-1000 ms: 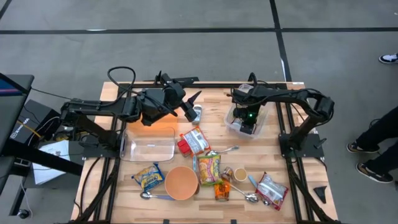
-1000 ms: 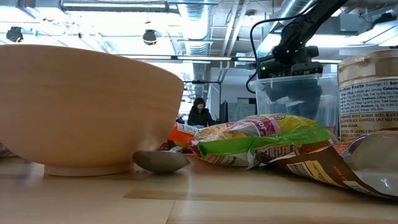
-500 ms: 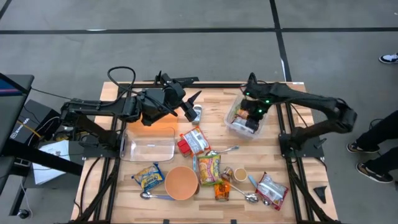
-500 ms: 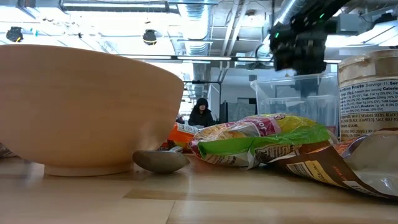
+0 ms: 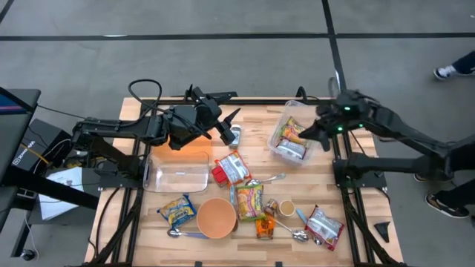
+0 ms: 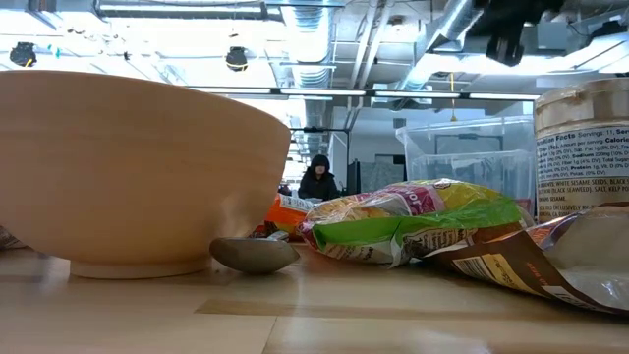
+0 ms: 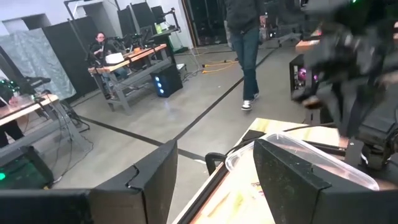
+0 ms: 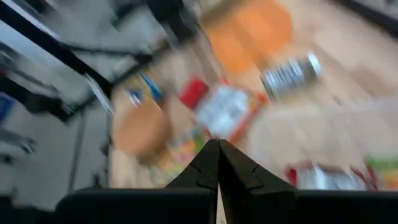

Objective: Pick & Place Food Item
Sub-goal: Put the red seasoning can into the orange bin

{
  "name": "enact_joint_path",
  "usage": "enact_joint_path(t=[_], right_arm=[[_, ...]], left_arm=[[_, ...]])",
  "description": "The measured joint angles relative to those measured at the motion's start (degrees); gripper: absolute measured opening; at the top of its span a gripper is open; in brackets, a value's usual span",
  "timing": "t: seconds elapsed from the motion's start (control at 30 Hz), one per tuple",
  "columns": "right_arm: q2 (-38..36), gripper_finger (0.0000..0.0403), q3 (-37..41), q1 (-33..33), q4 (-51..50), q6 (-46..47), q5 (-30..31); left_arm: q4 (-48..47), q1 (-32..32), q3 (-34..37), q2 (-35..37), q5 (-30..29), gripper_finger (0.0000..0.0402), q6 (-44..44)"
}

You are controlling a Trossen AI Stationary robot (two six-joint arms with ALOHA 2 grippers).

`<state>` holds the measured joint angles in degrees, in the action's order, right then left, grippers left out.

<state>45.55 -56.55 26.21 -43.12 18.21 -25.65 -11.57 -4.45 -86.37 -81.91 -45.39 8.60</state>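
The right claw (image 5: 306,136), pinched tight on nothing, has pulled back out of the clear box (image 5: 294,138) on the far right of the table (image 5: 335,202). The food packet (image 5: 291,148) lies inside, so that drop looks done. The left claw (image 5: 225,126) waits far left, part open, holding nothing.

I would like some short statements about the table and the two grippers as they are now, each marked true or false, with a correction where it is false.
1. The right gripper is shut. True.
2. The right gripper holds a food packet. False: its fingers are closed on nothing, beside the small clear container.
3. The small clear container holds packets. True.
4. The wooden bowl lies inside the large clear tub. False: it stands on the table, nearer the front edge than the tub.
5. The left gripper is open. True.
6. The green and yellow snack bag is in the left gripper. False: it lies on the table beside the bowl.
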Motion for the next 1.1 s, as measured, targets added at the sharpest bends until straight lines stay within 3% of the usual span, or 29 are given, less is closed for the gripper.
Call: enact_joint_path(t=[0.2, 0.37, 0.8, 0.93, 1.1], right_arm=[[-6.14, 0.0, 0.0, -1.92, 10.13, 6.72, 2.95], [-7.1, 0.0, -0.04, -2.61, 15.89, 7.33, 5.16], [-6.06, 0.0, -0.03, -2.61, 16.18, 7.33, 4.74], [-6.2, 0.0, 0.0, -2.61, 16.35, 7.33, 4.72], [-6.18, 0.0, 0.0, -2.61, 16.4, 7.33, 4.72]], left_arm=[[0.01, 0.0, 0.0, 0.0, 0.02, 0.0204, 0.41], [0.02, 0.0, 0.0, 0.0, 0.02, 0.0204, 0.43], [-0.18, -0.59, -0.04, 0.4, -2.53, 0.0212, 2.81], [-0.02, -0.74, -3.89, 1.29, -3.24, 0.0235, 5.7], [0.07, -0.38, -12.0, 1.4, 0.04, 0.028, 7.19]])
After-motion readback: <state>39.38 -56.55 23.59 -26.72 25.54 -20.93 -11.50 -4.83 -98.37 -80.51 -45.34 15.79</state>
